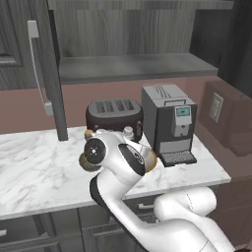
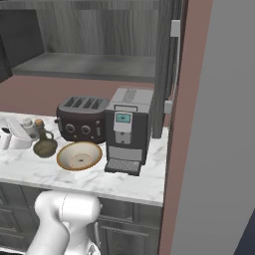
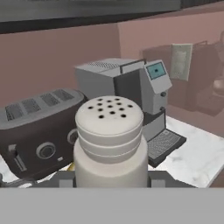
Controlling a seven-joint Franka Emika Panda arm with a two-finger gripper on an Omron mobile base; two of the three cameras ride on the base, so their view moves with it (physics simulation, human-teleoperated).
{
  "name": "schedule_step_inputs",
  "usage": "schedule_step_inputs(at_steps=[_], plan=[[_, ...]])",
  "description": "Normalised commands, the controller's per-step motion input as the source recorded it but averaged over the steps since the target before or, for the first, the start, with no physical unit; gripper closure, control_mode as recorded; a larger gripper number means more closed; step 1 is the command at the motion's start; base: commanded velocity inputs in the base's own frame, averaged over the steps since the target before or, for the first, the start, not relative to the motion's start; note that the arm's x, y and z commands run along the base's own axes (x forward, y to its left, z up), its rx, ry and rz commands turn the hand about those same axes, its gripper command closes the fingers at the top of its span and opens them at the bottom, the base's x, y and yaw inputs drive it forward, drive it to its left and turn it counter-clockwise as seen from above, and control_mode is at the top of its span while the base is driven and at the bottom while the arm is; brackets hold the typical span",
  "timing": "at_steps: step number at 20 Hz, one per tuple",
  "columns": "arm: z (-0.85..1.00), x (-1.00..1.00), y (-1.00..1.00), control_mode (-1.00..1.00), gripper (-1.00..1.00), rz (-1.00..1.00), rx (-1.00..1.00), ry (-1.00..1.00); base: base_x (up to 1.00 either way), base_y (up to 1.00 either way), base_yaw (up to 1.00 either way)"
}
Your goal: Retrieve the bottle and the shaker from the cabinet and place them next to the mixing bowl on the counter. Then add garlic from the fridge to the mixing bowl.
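A white shaker (image 3: pixel 109 144) with a perforated top sits between my gripper's (image 3: pixel 111 183) fingers, which are shut on its sides. In the right base view the gripper (image 2: pixel 15 137) holds the shaker (image 2: pixel 28 127) low over the counter's left part, just left of the olive round bottle (image 2: pixel 45 145) with a cork. The tan mixing bowl (image 2: pixel 79 155) stands right of the bottle, in front of the toaster. My arm hides most of the bowl (image 1: pixel 151 160) in the left base view. I cannot tell whether the shaker touches the counter. The garlic and the fridge are out of view.
A dark toaster (image 1: pixel 114 114) and a grey coffee machine (image 1: pixel 170 123) stand at the back of the marble counter (image 1: pixel 34 172). Above them the cabinet shelf (image 1: pixel 133 66) is open, its door (image 1: pixel 47 74) swung out on the left. A wall panel (image 2: pixel 214 124) closes off the right.
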Motion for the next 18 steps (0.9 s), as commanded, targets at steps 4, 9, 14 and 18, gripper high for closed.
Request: schedule_step_inputs(at_steps=[4,9,14,18], plan=[[-0.08,0.12,0.00,-1.00,1.00,0.00,0.00,0.16,0.00,0.00,0.00],[-0.40,0.07,0.00,-1.00,1.00,0.00,0.00,0.15,0.00,0.00,0.00],[-0.47,0.10,0.01,-1.00,1.00,0.00,0.02,0.15,0.00,0.00,0.00],[-0.41,0.11,0.06,-1.00,1.00,0.00,0.01,0.11,0.00,0.00,0.00]])
